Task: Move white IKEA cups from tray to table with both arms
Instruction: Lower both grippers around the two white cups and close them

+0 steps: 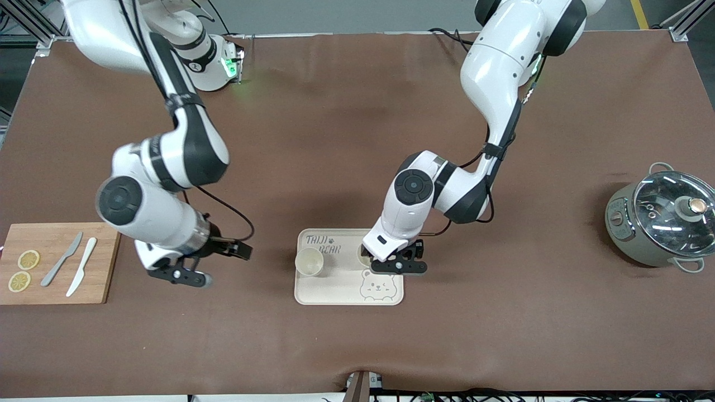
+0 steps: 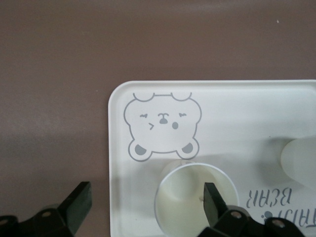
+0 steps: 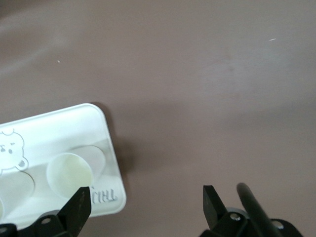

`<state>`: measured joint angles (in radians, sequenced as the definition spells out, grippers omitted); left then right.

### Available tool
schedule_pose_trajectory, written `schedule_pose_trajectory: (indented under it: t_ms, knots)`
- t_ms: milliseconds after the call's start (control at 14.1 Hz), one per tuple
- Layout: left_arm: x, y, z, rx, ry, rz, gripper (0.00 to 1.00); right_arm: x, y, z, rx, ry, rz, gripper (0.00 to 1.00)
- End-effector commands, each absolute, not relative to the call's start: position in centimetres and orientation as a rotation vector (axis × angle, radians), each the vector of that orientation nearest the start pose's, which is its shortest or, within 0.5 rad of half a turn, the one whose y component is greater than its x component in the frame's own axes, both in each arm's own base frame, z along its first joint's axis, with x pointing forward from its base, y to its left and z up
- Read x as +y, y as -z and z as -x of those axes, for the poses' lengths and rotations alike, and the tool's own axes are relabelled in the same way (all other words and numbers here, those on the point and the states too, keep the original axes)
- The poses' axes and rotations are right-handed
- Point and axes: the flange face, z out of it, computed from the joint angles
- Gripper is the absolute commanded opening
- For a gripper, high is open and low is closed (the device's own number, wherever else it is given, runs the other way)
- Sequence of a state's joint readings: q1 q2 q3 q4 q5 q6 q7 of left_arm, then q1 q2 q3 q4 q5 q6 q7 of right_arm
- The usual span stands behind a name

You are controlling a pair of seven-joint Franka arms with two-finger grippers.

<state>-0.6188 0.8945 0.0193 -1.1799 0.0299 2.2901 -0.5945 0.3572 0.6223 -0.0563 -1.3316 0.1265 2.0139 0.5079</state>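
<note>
Bear end of the tray (image 1: 313, 297) sits closest to camera; both white cups stand on its lettered end. I have left gripper (image 1: 397, 262) jaws wide, above one cup (image 2: 190, 197). Right gripper (image 1: 196, 267), jaws wide, hangs off-tray, beside the other cup (image 1: 309, 261).

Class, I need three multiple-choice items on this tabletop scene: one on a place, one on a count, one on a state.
1. Where is the left gripper?
A. over the cream rounded tray
B. over the wooden cutting board
C. over the grey lidded pot

2. How many small off-white cups stand on the tray?
A. one
B. two
C. four

3. How is the right gripper?
A. shut on a cup
B. open, holding nothing
C. shut on a knife

Key: 1 A, it hangs over one cup on the tray; 2 B, that cup and another; 3 B, its fingers stand apart over the brown table.
</note>
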Motion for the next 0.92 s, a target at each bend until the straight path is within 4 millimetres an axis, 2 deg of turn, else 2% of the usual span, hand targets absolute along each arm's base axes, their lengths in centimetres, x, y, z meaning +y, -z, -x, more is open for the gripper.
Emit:
schedule_pose_trajectory:
  t_ms: [0,212,354,566,849]
  knots:
    - [-45.3,-26.3,-63.9,0.055,0.336,3.203,1.0,25.9,-34.7,-70.6,0.45,0.065,2.993,1.0]
    - [-46.3,-23.2,-62.8,0.082,0.282,3.185,1.0,28.8,-31.1,-70.0,0.447,0.058,3.0,1.0]
    - [-46.2,-22.5,-62.7,0.087,0.273,3.177,1.0,30.3,-29.2,-69.2,0.452,0.028,3.012,1.0]
    - [-46.1,-22.3,-62.8,0.091,0.27,3.174,1.0,32.8,-28.4,-68.0,0.434,0.015,3.026,1.0]
    - [-45.7,-22.1,-63.1,0.086,0.268,3.173,1.0,33.7,-25.8,-67.8,0.437,0.039,3.037,1.0]
